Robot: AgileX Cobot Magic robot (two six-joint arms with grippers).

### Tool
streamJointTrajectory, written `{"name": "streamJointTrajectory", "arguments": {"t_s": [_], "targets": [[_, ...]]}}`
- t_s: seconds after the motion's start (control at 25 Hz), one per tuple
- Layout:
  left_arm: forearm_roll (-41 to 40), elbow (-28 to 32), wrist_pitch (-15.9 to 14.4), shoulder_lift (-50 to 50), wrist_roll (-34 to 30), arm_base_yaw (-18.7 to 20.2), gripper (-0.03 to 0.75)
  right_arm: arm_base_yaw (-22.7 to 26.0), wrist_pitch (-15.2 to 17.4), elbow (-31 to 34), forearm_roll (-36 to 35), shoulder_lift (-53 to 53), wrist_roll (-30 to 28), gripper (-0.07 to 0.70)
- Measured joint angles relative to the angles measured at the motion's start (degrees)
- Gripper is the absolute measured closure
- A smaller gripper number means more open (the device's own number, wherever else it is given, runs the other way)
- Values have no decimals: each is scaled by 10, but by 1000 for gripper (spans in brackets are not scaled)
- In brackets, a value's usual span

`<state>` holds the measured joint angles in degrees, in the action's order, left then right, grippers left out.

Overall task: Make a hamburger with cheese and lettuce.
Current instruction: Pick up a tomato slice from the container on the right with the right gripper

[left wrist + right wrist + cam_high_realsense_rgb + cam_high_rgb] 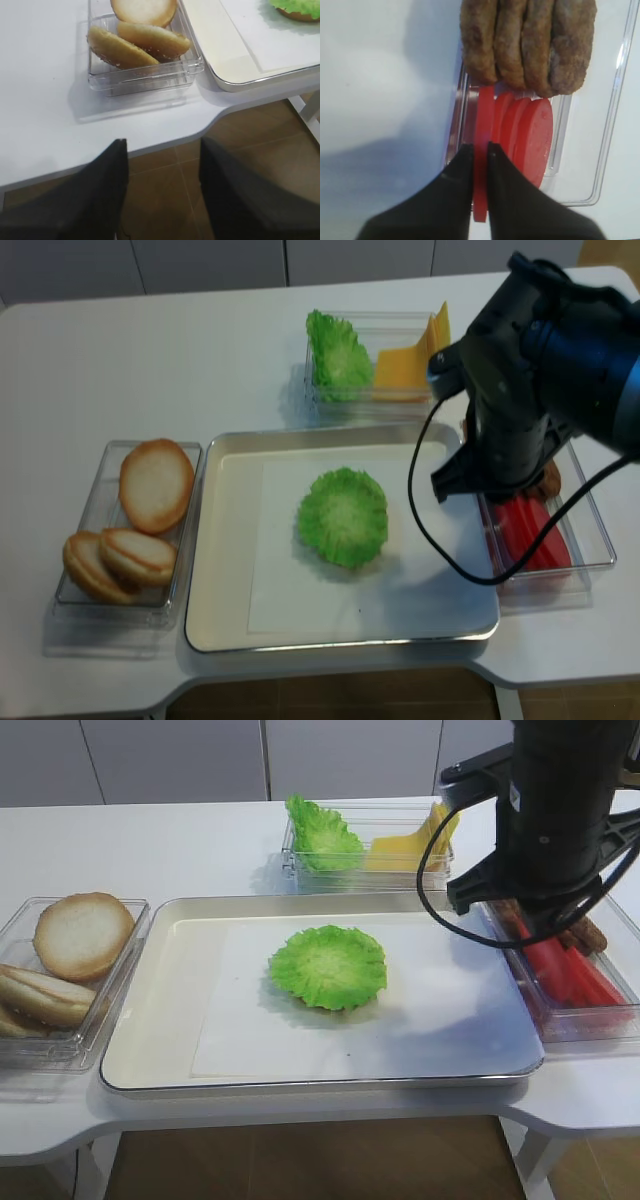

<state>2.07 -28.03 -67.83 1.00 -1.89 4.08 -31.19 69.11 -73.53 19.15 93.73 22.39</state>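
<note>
Right gripper [479, 150] jaws clamped on the leftmost tomato slice [482, 150], lower centre of frame. Risk: thin edge grip may slip, or drag neighbouring slices [532, 137] out. Left gripper [160, 165] jaws apart, idle.

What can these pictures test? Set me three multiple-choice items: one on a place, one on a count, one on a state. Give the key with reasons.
1. Where does the flat round lettuce lie?
A. in a clear box at the back
B. on the tray
C. on the floor

2. How many bun pieces sit in the box left of the tray?
A. one
B. six
C. three

3. What is the right hand doing?
A. shut on a red tomato slice
B. wide open over the tray
C. shut on a cheese square

Key: 1 B, the leaf rests mid-tray in both high views. 2 C, one pale round and two browner pieces show. 3 A, the right wrist view shows both fingers pressed against the edge-on slice.
</note>
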Motion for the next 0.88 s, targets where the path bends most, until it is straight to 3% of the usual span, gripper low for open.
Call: {"name": "streamJointTrajectory", "arguments": {"t_s": [0.88], "targets": [[0, 0, 0, 0, 0, 0, 373, 0, 11, 0, -20, -109, 0, 587]]}}
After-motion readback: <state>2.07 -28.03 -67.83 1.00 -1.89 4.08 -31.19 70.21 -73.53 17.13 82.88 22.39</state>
